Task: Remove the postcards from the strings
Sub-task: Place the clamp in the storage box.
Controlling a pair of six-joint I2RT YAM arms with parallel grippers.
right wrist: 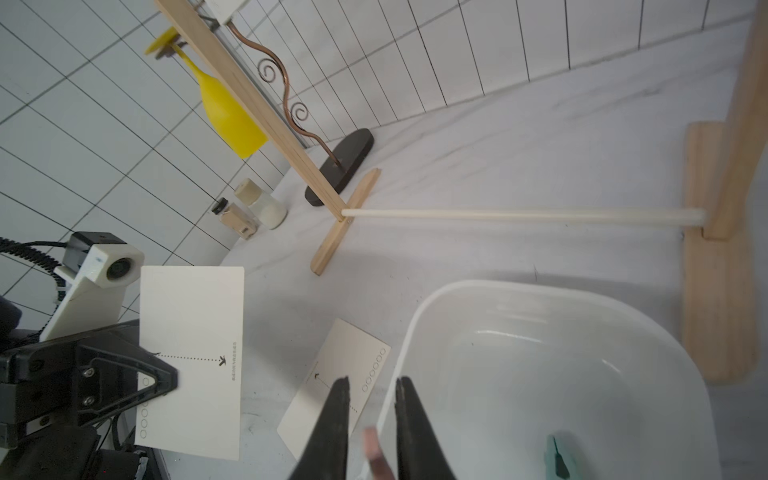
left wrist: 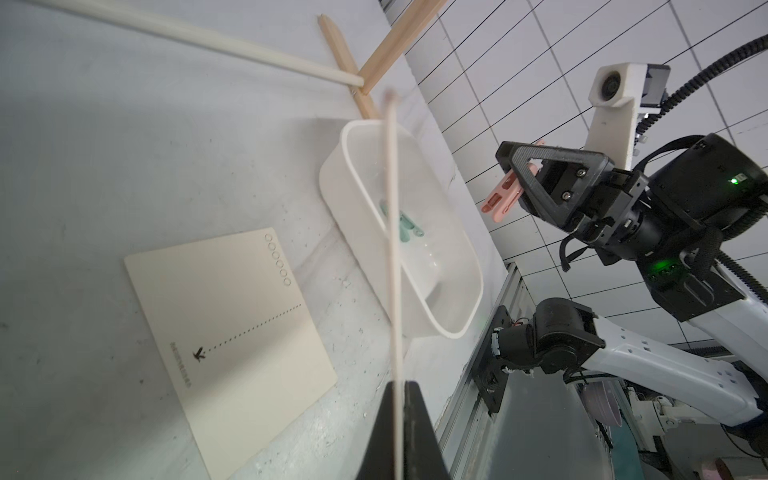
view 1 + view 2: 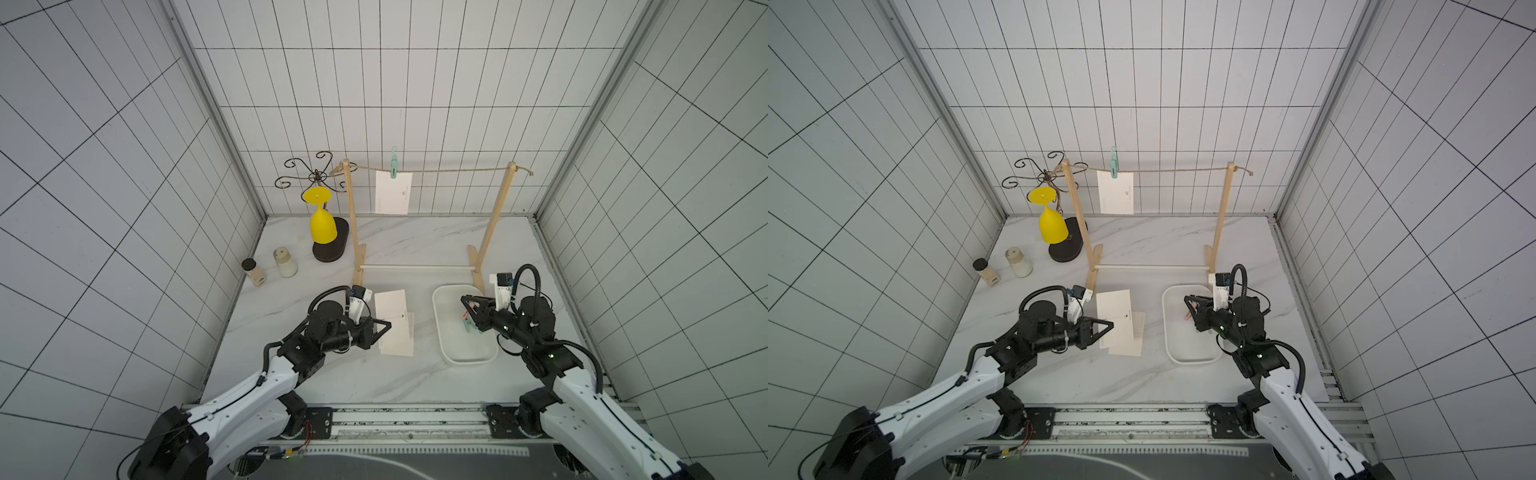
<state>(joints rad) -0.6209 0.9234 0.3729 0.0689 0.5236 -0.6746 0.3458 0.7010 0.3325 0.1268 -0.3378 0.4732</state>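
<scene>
The left gripper (image 3: 387, 325) has its jaws pinched on one of the postcards (image 3: 390, 305), which hides part of a second card (image 3: 399, 349) on the table (image 3: 332, 374); a third card (image 3: 393, 193) hangs pegged to the strings (image 3: 457, 169). The right gripper (image 3: 465, 302), jaws closed on a pink peg (image 2: 500, 199), covers part of the green peg (image 2: 405, 227) in the tray (image 3: 440, 332) in both top views. The cards' print is too small to read.
</scene>
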